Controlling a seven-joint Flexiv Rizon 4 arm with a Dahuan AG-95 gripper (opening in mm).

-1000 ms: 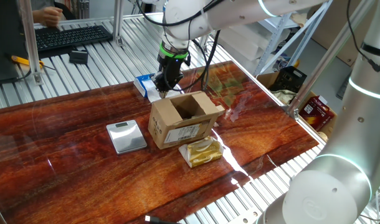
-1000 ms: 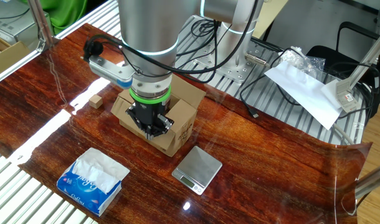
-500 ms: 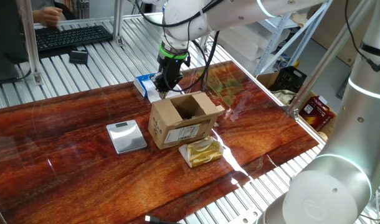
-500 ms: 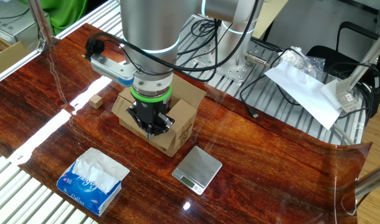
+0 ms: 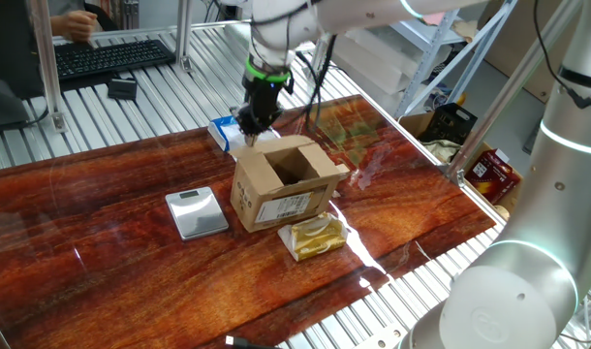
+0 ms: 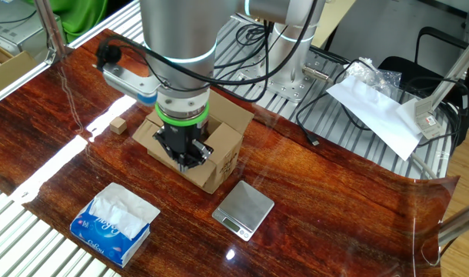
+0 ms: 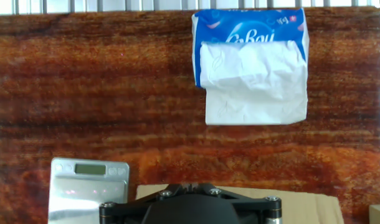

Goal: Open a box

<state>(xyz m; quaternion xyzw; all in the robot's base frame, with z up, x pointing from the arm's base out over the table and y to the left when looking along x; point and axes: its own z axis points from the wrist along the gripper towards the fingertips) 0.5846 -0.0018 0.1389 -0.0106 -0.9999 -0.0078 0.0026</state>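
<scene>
The brown cardboard box (image 5: 281,189) stands mid-table with its top flaps spread and its inside showing; a white barcode label is on its front side. It also shows in the other fixed view (image 6: 228,146), and a strip of flap shows in the hand view (image 7: 302,208). My gripper (image 5: 249,126) hangs just above the box's far-left rim, between the box and the tissue packet. Its fingers look pressed together with nothing seen between them. In the other fixed view the gripper (image 6: 185,158) covers the box's near side. The hand view shows the gripper's black body.
A blue-and-white tissue packet (image 5: 223,131) lies just beyond the box (image 7: 249,62). A small silver scale (image 5: 196,211) sits left of the box. A yellow wrapped packet (image 5: 315,236) lies in front of it. A small wooden block (image 6: 118,125) lies beside the box.
My gripper has risen a little and shifted slightly away from the box toward the tissue packet. The box has not moved.
</scene>
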